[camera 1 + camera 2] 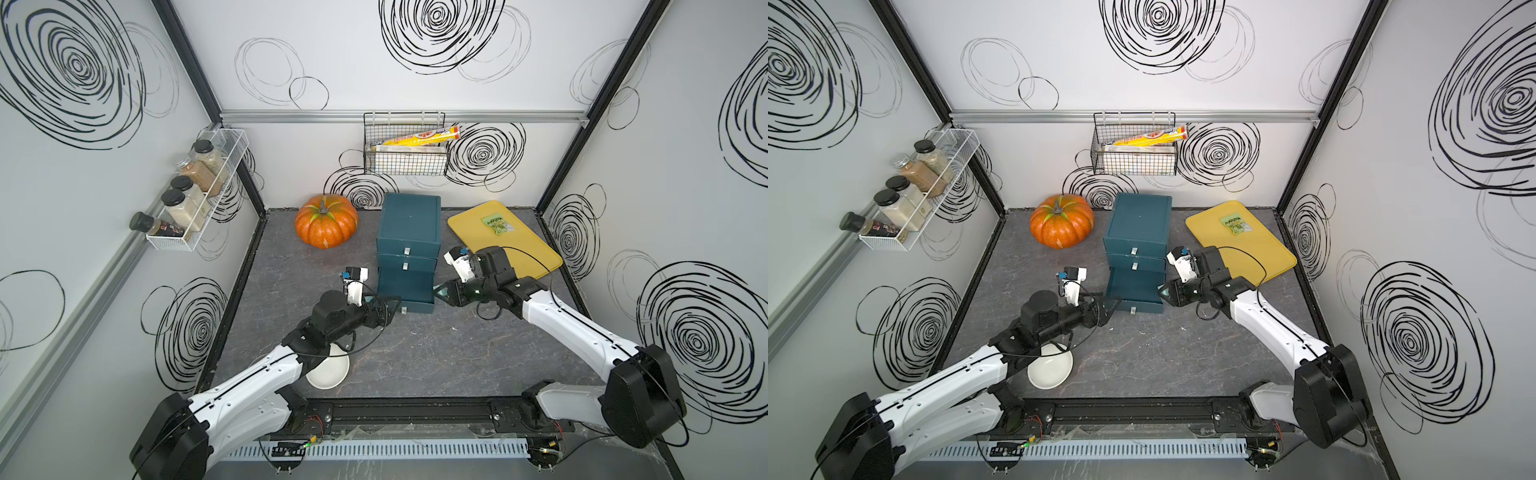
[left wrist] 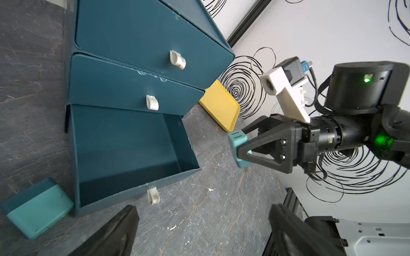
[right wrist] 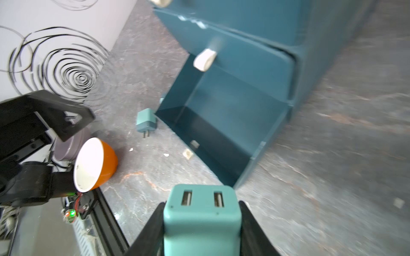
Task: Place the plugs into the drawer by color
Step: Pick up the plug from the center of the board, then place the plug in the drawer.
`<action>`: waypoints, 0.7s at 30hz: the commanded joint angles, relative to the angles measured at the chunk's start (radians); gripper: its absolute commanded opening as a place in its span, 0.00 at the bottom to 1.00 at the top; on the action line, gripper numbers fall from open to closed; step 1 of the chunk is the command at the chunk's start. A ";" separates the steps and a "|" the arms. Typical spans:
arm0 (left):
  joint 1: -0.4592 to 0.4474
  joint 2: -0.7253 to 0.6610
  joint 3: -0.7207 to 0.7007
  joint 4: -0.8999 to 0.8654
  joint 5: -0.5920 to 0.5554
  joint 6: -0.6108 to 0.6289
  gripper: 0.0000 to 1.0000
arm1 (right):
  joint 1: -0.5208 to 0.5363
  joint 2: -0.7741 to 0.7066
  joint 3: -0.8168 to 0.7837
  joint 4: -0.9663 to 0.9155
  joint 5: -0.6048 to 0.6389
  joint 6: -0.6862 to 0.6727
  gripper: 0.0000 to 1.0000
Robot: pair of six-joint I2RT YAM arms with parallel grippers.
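Observation:
The drawer (image 1: 409, 226) is a dark teal chest of three with white handles, standing mid-table in both top views. Its bottom drawer (image 2: 128, 153) is pulled out and what shows of its inside is bare. My right gripper (image 3: 202, 206) is shut on a teal plug (image 2: 238, 144), held just off the open drawer's right front corner, above the table. A second teal plug (image 3: 146, 120) lies on the table against the drawer's left side. My left gripper (image 2: 203, 230) stands open and holds nothing, raised in front of the open drawer's left corner (image 1: 392, 309).
An orange pumpkin (image 1: 326, 226) sits back left of the chest. A yellow tray (image 1: 505, 241) with a green packet lies back right. A bowl (image 1: 330, 370), white inside and orange outside (image 3: 95, 164), lies under my left arm. Wire baskets hang on the walls.

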 commanded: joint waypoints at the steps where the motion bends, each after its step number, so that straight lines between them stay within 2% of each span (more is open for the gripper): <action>1: 0.008 0.021 0.010 0.028 0.008 -0.001 0.99 | 0.120 0.063 0.058 0.049 0.113 0.041 0.04; 6: 0.007 -0.018 -0.003 0.019 -0.030 0.007 0.99 | 0.204 0.184 0.171 0.024 0.382 0.005 0.02; 9: 0.006 -0.036 -0.006 0.014 -0.039 0.011 0.98 | 0.210 0.238 0.229 -0.004 0.492 -0.043 0.05; 14: 0.006 -0.025 0.001 0.008 -0.038 0.010 0.98 | 0.213 0.376 0.313 -0.072 0.536 -0.061 0.04; 18: 0.006 -0.013 0.008 0.001 -0.036 0.011 0.98 | 0.225 0.459 0.375 -0.143 0.697 0.003 0.04; 21: 0.006 -0.020 0.006 -0.002 -0.035 0.012 0.98 | 0.227 0.465 0.362 -0.123 0.700 0.008 0.05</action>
